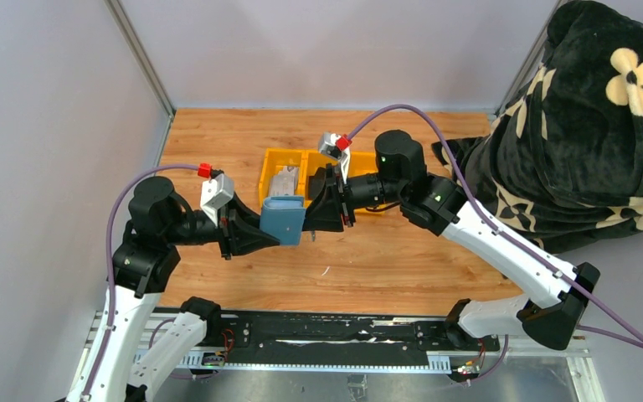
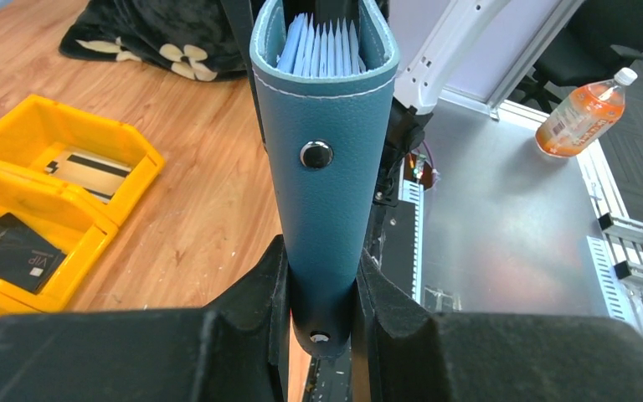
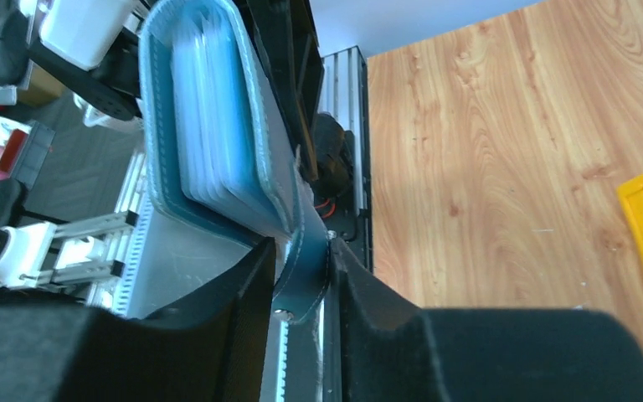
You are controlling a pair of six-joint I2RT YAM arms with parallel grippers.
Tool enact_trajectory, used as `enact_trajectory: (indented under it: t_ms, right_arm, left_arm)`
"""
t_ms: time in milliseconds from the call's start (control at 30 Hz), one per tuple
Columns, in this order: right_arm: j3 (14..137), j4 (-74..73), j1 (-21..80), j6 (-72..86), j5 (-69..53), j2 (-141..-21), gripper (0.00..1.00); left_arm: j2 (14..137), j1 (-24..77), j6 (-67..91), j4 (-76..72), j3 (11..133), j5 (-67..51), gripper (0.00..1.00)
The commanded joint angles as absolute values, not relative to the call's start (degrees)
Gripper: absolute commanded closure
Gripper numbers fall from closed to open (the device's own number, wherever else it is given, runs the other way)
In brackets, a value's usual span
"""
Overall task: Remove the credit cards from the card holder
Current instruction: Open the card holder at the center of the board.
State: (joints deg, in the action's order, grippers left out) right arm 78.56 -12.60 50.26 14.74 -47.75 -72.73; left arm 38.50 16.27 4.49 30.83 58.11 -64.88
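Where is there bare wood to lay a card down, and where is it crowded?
Bare wood: the near strip between the card holder and the black rail; the far-left corner between the yellow tray and the left wall. Crowded: mid-table, where the left end effector and right end effector meet at the card holder; the blanket covers the right edge.

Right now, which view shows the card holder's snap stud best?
Left wrist: the snap stud faces the lens on the card holder. Top view shows only its blue face; right wrist shows its sleeves and strap.
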Motion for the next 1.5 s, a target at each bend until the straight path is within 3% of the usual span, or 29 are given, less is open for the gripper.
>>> enact_trajectory:
  t_ms: [0,67,167,267,333,467,600,633,667,733,833,1067,1467]
  right_arm:
    - [80.4,-17.6,51.0,10.8,-46.5,-72.4,0.71]
    - [80.9,-18.7,51.0,9.6,-45.6,-72.0,0.8]
    - [82.9,-19.6,51.0,9.8,-45.3,-72.9,0.82]
    - [83.7,-16.8,51.7,11.8,-47.8,-73.9,0.67]
    - [83.8,-16.1,52.4,11.4,-47.7,-74.2,0.66]
    - [85.2,-20.1,52.7,9.1,-42.6,-74.4,0.98]
    - [87.2,-24.0,52.9,5.8,-36.9,-72.8,1.0]
    - [87.7,-25.1,53.0,4.6,-35.5,-72.4,1.0]
    - [88.2,-25.9,53.1,4.0,-33.9,-72.0,1.0]
    - [90.3,-28.5,54.3,1.5,-29.7,-71.8,1.0]
    - [93.8,-33.1,57.3,-3.2,-22.8,-72.9,1.0]
    - [100.9,-41.0,68.7,-10.8,-3.5,-78.0,1.0]
    - [116.1,-54.0,74.8,-15.7,20.5,-88.1,1.0]
  left_arm:
    - [38.7,16.4,3.8,30.1,60.8,-66.3,1.0]
    - [38.5,16.5,3.9,30.2,60.8,-67.3,1.0]
    - [38.2,16.5,3.6,30.1,60.3,-67.6,1.0]
    - [38.2,16.5,3.0,30.1,59.8,-67.0,1.0]
    - [38.3,16.5,2.7,30.2,59.9,-66.5,1.0]
    - [38.3,16.5,2.0,30.2,60.5,-65.1,0.98]
    - [38.0,16.5,0.6,30.6,60.5,-63.2,0.94]
    - [37.9,16.4,0.4,30.5,60.4,-62.8,0.89]
    - [37.7,16.5,0.2,30.6,60.5,-62.2,0.74]
    - [37.7,16.5,-4.2,33.3,61.6,-61.0,0.29]
    - [37.6,16.5,-6.3,33.8,62.3,-58.6,0.11]
    - [36.9,16.5,-6.2,34.8,62.0,-57.6,0.09]
    - [35.8,16.5,-9.4,42.3,63.8,-59.4,0.03]
